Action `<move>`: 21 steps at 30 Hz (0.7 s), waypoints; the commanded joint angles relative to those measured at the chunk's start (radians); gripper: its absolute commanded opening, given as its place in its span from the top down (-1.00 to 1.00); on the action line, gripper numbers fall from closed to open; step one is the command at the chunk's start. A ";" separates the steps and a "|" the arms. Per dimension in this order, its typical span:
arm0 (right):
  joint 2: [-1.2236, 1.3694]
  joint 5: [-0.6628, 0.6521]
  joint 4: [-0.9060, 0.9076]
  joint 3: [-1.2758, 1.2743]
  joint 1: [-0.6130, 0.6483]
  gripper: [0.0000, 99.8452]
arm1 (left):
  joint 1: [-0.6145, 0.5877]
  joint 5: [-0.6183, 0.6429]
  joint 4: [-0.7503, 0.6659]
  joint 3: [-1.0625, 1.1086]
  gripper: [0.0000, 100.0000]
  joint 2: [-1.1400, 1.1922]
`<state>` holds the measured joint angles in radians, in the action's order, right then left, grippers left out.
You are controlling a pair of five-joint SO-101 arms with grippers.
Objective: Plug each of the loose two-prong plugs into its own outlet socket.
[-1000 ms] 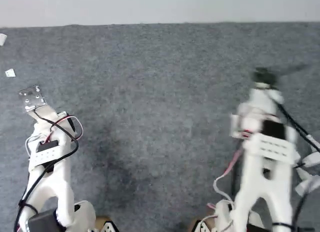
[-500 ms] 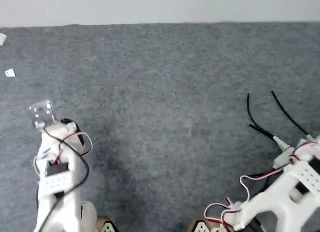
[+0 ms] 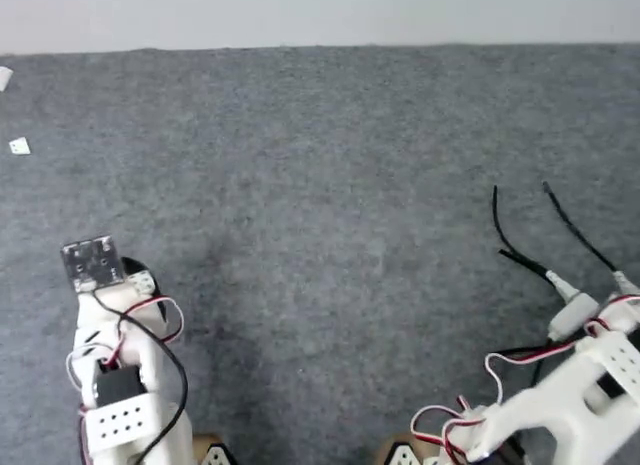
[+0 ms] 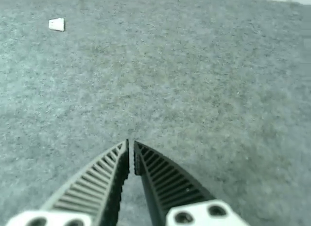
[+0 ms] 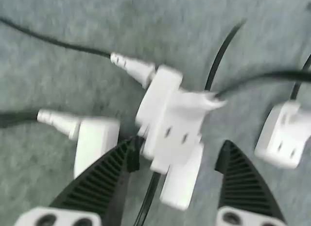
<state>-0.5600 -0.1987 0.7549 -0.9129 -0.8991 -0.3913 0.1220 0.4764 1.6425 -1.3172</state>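
My right gripper hangs, jaws wide open and empty, over a white outlet socket at four o'clock on the surface. A plug lies just beside it. My left gripper has its jaws closed on nothing. I judge this the pick-up step: next, lower and close on the plug.

The bench is covered in grey, felt-like carpet up to a pale wall at the far side. Far left lies a small white scrap. At the near right, two black cords curve over the fabric to white plugs. These lie jumbled with white outlet sockets, some touching.
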 commanded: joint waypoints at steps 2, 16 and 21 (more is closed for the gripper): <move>-0.038 0.021 0.231 0.160 0.038 0.49 | -0.029 -0.011 0.017 0.048 0.97 -0.135; -0.259 0.060 0.625 0.198 0.171 0.88 | -0.003 -0.018 0.539 0.042 0.97 -0.509; -0.493 0.055 0.622 0.048 0.191 0.88 | -0.003 -0.110 0.529 0.041 0.97 -0.502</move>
<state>-0.9237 -0.1496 1.3702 -0.8224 -0.7350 -0.4005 0.0683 1.0042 1.6993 -1.8006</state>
